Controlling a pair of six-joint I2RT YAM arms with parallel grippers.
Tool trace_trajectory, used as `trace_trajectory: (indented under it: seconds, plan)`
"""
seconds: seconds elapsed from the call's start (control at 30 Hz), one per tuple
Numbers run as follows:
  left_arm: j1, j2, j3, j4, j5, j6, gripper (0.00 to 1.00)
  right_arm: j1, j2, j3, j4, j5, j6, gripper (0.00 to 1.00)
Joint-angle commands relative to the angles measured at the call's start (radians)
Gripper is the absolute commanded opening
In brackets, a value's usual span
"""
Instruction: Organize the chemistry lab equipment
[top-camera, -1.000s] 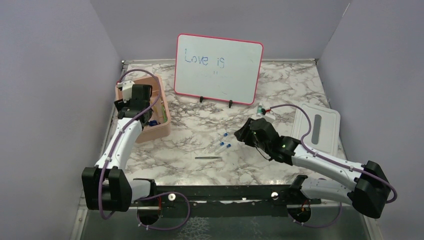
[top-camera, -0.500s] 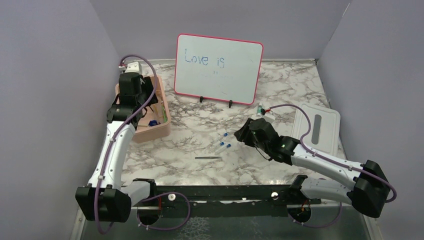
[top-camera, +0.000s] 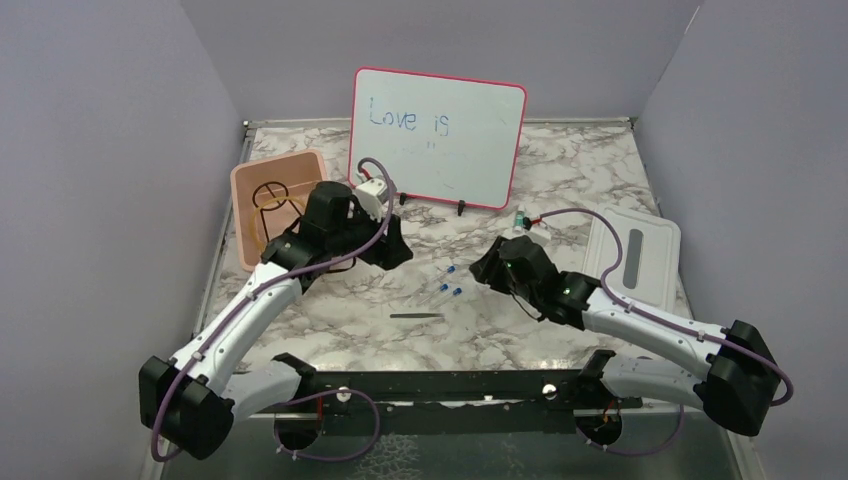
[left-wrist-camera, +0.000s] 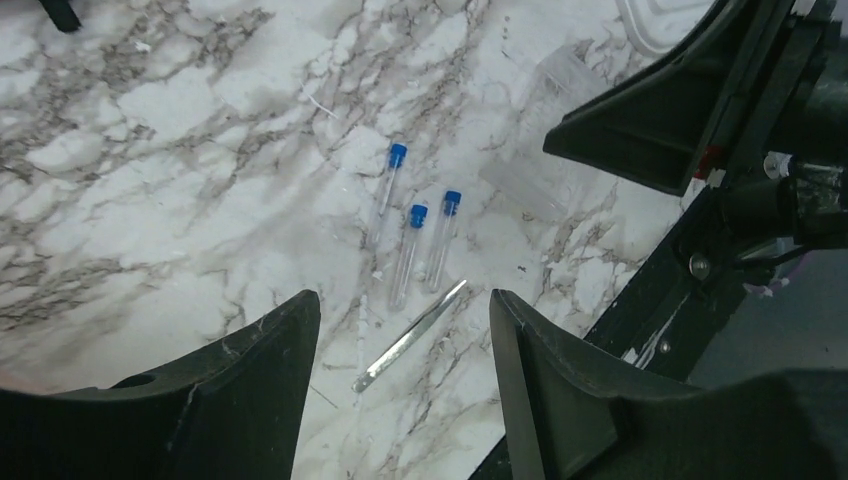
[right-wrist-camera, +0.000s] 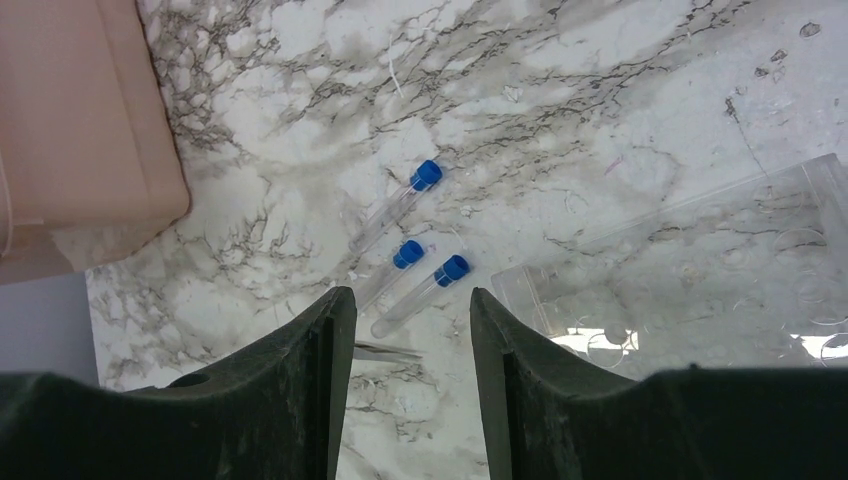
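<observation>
Three clear blue-capped tubes lie side by side on the marble table, with thin metal tongs just in front of them. In the left wrist view the tubes and tongs show between and beyond the fingers. My left gripper hovers to the left of the tubes, open and holding nothing. My right gripper hangs to their right, open and empty, with the tubes just past its tips. A black wire ring lies in the pink bin.
A pink-framed whiteboard stands at the back. A white lid lies at the right. A clear plastic well tray rests on the table under the right arm. The pink bin's corner shows in the right wrist view.
My left arm has swung out of the pink bin and to the right, over the middle of the table near the tubes. The right arm has not moved.
</observation>
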Motion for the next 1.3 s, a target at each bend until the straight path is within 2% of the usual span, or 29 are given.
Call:
trace_trajectory:
  seconds: [0.0, 0.27, 0.8, 1.1, 1.27]
  plan:
    - [-0.09, 0.012, -0.075, 0.034, -0.02, -0.064, 0.66, -0.027, 0.001, -0.017, -0.01, -0.004, 0.013, 0.51]
    - [-0.255, 0.148, -0.157, 0.05, -0.133, -0.116, 0.68, -0.058, 0.006, -0.04, 0.036, -0.06, 0.017, 0.51]
    - [-0.348, 0.375, -0.183, 0.086, -0.211, -0.035, 0.61, -0.09, -0.058, -0.065, 0.015, -0.052, 0.012, 0.51]
    - [-0.391, 0.39, -0.172, 0.099, -0.292, -0.028, 0.62, -0.093, -0.086, -0.08, 0.017, -0.05, 0.014, 0.51]
    - [-0.406, 0.398, -0.177, 0.118, -0.282, -0.021, 0.62, -0.094, -0.101, -0.086, 0.015, -0.046, 0.011, 0.51]
